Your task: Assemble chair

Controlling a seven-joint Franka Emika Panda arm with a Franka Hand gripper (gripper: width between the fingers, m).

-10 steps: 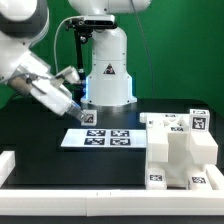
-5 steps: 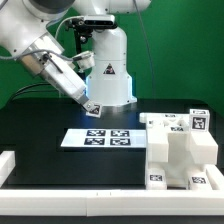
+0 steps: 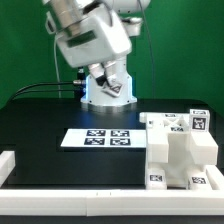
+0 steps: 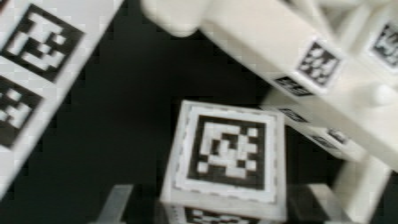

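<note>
Where you find the gripper [image 4: 222, 196]: on the wrist view, its two dark fingers [image 4: 118, 200] stand either side of a small matte-white plastic block [image 4: 222, 150]
Gripper state: closed on that small block, which sits between the fingers with its black-and-white square tag facing the wrist camera
Arm: your white robot arm [image 3: 90, 40] is raised high near the middle of the exterior view, in front of its own white base [image 3: 108, 88]; the gripper and the held block are visible there
Held block, position: lifted clear above the black surface [image 3: 40, 120]
Marker board: the thin flat white board with square tags [image 3: 100, 138] lies flat on the surface below the arm; you see its tags at one edge of the wrist view [image 4: 36, 45]
Chair: the chunky, stepped white plastic structure [image 3: 180, 150] stands on the surface at the exterior view's right, just beside the marker board, tags on its top and front faces; the wrist view shows part of it [image 4: 267, 50] beyond the held block
Border: low white rails [image 3: 70, 205] run along the near edge and the exterior view's left edge of the surface
</note>
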